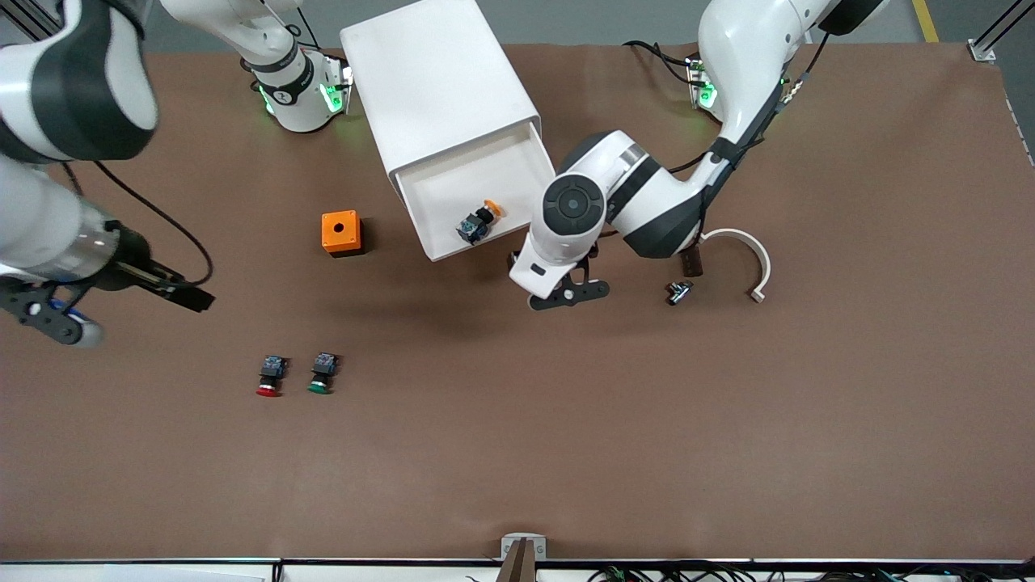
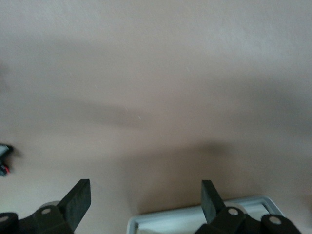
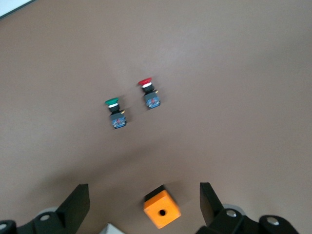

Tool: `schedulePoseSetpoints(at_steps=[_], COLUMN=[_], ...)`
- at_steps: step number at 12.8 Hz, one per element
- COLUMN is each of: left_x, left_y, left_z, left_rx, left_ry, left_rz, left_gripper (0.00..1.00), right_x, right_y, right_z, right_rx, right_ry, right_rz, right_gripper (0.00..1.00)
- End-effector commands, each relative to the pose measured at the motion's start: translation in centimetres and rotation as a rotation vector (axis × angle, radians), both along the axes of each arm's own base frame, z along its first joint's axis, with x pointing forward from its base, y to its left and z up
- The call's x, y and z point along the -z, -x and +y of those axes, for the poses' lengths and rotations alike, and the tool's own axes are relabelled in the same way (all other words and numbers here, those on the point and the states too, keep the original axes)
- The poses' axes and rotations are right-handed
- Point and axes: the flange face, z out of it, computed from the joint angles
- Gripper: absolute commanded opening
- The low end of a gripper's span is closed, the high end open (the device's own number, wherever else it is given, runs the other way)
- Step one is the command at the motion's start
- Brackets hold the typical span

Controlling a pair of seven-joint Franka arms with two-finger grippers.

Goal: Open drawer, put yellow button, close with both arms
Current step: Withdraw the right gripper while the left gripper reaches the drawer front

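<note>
Front view only: the yellow button (image 1: pixel 479 221) lies on its side in the pulled-out drawer (image 1: pixel 453 182), top of the white cabinet (image 1: pixel 433 77). Left gripper (image 1: pixel 566 293) is well above the table just off the drawer's front corner; its wrist view shows the fingers (image 2: pixel 77 201) spread wide, empty, with the drawer rim at the frame edge. Right gripper (image 3: pixel 144 204) is up at the right arm's end, wide open, empty; its wrist view shows the orange box (image 3: pixel 162 206), green button (image 3: pixel 115 111) and red button (image 3: pixel 149 93). No readable writing.

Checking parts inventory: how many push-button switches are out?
3: yellow button in the open drawer; red button and green button side by side on the table, nearer the front camera.
</note>
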Motion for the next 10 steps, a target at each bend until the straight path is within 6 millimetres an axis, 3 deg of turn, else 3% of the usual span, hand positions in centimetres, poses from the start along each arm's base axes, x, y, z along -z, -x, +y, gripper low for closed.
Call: schedulePoseSetpoints(at_steps=[1,4,10], left_x=[-0.2,-0.3,-0.1], left_y=[2.4,5.3,11.9], left_z=[-1.8,-4.1,-8.8], left_rx=[-0.014,0.009,0.094], left_ry=[-0.004,-0.024,-0.021], left_rz=[0.051,0.068,0.103], left_gripper=[0.99,0.99,0.99], right_x=[-2.3,-4.6,-7.2], right_y=[1.1,2.5,8.3], right_z=[-4.5,-7.8,-8.2], right_rx=[-0.138,-0.252,-0.231], right_ry=[-0.01,0.0,-0.004], right_rz=[-0.023,-0.052,-0.081], right_gripper=[1.0,1.0,1.0])
